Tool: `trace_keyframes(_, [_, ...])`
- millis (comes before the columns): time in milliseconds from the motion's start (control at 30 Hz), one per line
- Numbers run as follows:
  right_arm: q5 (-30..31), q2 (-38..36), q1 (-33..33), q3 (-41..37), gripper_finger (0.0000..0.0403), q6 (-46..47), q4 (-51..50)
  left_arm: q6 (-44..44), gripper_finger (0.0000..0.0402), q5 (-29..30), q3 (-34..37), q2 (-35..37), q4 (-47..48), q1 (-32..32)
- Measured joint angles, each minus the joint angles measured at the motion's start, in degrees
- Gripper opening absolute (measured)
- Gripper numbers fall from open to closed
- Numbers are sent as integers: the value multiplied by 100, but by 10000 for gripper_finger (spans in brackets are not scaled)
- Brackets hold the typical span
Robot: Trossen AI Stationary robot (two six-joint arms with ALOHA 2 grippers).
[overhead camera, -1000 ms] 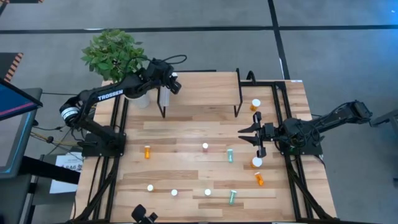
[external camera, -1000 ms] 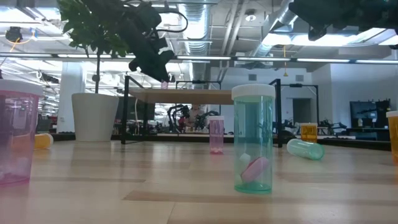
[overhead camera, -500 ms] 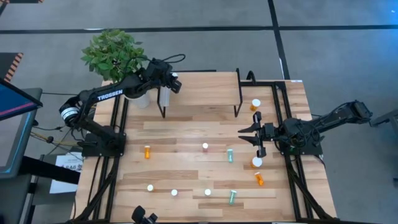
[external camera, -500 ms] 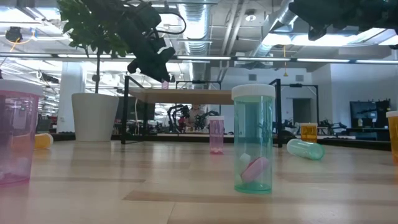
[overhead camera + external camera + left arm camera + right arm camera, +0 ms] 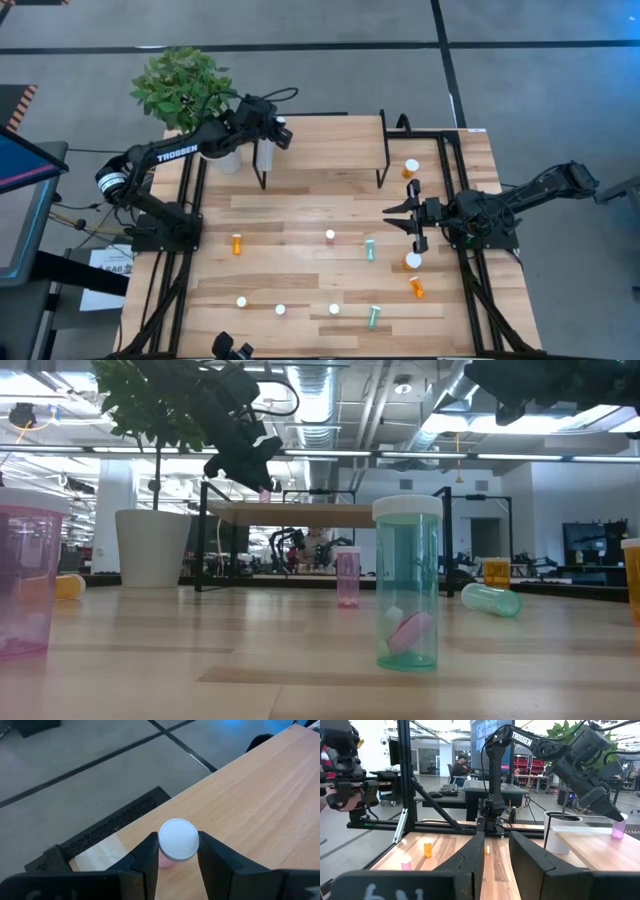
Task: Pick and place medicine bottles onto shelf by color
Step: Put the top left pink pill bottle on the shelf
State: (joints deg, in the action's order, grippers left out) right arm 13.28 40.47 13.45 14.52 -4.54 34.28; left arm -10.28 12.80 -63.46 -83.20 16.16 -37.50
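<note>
Check the left gripper (image 5: 177, 857): its dark jaws grasp a pink vial (image 5: 178, 840) by its round white cap, above the left corner of the shelf (image 5: 320, 135), a smooth light-wood platform on thin black legs. The vial's base hangs just above the shelf surface; you cannot tell whether it touches. The right gripper (image 5: 400, 222) waits over the right side of the desk (image 5: 300, 200), jaws slightly parted, grasping nothing. Other cylindrical vials stand or lie scattered on the grained wooden desk, including a clear teal vial (image 5: 407, 583).
</note>
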Motion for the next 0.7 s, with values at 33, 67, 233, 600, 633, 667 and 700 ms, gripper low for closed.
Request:
trace_keyframes(33, [0, 0, 0, 0, 114, 2, 0, -8, 100, -1, 0, 0, 3, 1])
trace_keyframes(67, [1, 0, 0, 0, 114, 2, 0, -23, 100, -1, 0, 0, 11, 0])
trace_keyframes(233, [0, 0, 0, 0, 114, 2, 0, -97, 100, 10, 0, 0, 67, -2])
trace_keyframes(600, [2, 0, 0, 0, 114, 17, 2, -101, 104, -69, -2, 0, 89, -6])
trace_keyframes(633, [1, 0, 0, 0, 114, 17, 2, -99, 108, -71, -2, 0, 93, -5])
trace_keyframes(667, [1, 0, 0, 0, 114, 17, 2, -99, 113, -71, -2, 0, 97, -4])
trace_keyframes(700, [2, 0, 0, 0, 114, 17, 2, -99, 120, -86, -2, 0, 105, -6])
